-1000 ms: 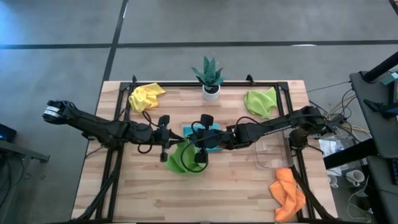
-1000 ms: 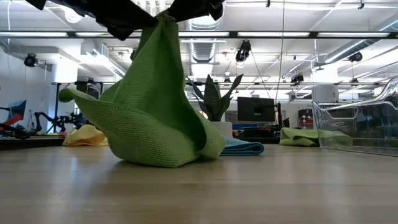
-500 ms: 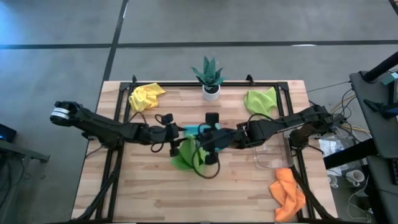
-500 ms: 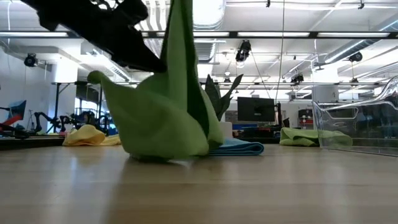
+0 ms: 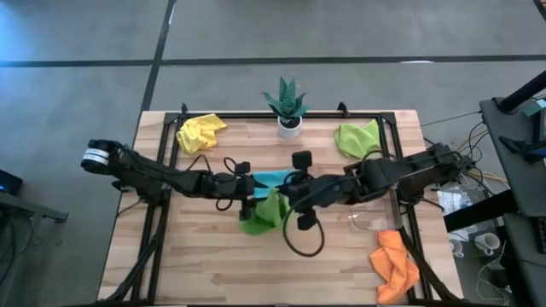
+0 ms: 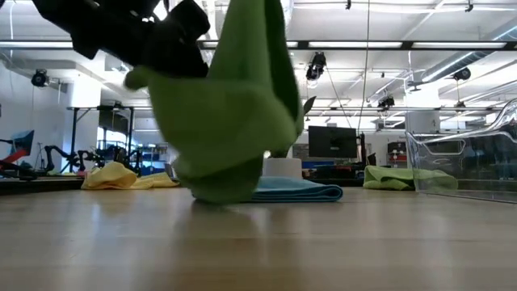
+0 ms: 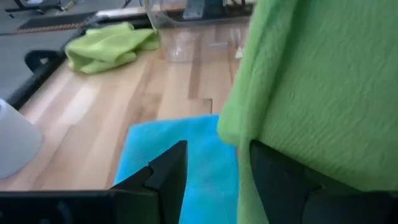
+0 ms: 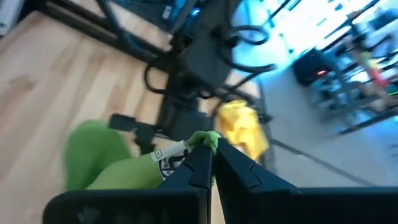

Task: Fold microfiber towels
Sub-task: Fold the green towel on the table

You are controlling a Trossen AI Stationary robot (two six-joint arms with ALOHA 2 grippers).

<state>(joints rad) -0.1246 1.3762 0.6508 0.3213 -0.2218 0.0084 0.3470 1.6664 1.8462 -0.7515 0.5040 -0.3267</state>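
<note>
Your wooden table point(image 5: 196, 264) stands on a grey floor, with a workshop of ceiling lights and monitors behind it in the low view. At the table's middle, the right gripper point(image 5: 283, 198) is pinched tight on a corner of a lime green towel point(image 5: 264, 213), which hangs from it with its lower folds touching the wood and the edge of the light blue towel point(image 5: 271, 178) lying flat behind. The left gripper point(image 5: 249, 193) sits just beside that hanging cloth with its fingers point(image 7: 165, 174) parted; the fabric drapes against one finger, but from your left wrist view I can't be sure any of it lies between them.

You have five towels in all: two lime green, counting the second lime green towel point(image 5: 358, 138) bunched near the far right corner, one light blue, one yellow towel point(image 5: 200, 132) at the far left, and one orange towel point(image 5: 396, 264) at the near right. There is one clear tray point(image 5: 368, 223) and one potted plant point(image 5: 287, 104).
</note>
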